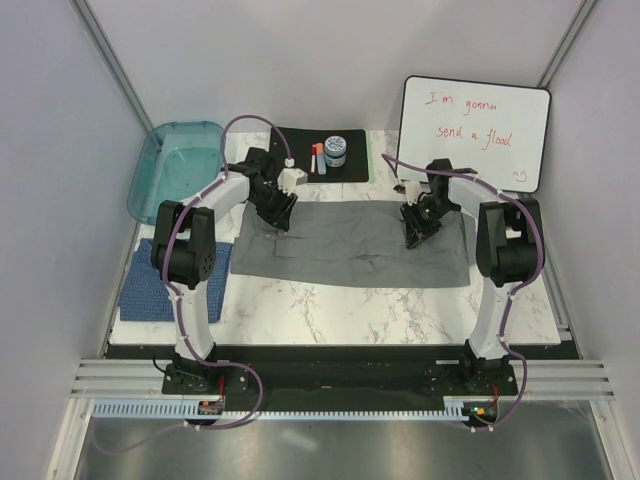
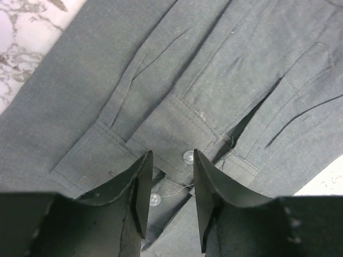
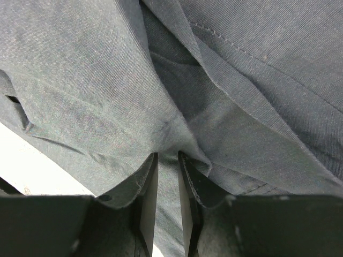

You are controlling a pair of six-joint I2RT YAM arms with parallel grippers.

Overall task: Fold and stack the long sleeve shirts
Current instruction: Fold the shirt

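The grey shirt (image 1: 350, 250) lies spread across the middle of the marble table. My left gripper (image 1: 283, 214) is low over its far left part. In the left wrist view the left gripper (image 2: 170, 160) is open, its fingers straddling a buttoned cuff (image 2: 166, 128) with two clear buttons. My right gripper (image 1: 416, 234) is on the shirt's right part. In the right wrist view the right gripper (image 3: 167, 159) is nearly closed, with a puckered fold of the grey shirt (image 3: 107, 91) pinched between the fingers. The blue shirt (image 1: 160, 283) lies folded at the table's left edge.
A teal plastic tray (image 1: 150, 170) sits at the far left. A black mat (image 1: 300, 140) with a small jar and tubes lies at the back centre. A whiteboard (image 1: 475, 130) with red writing leans at the back right. Bare marble (image 1: 350, 310) shows in front of the shirt.
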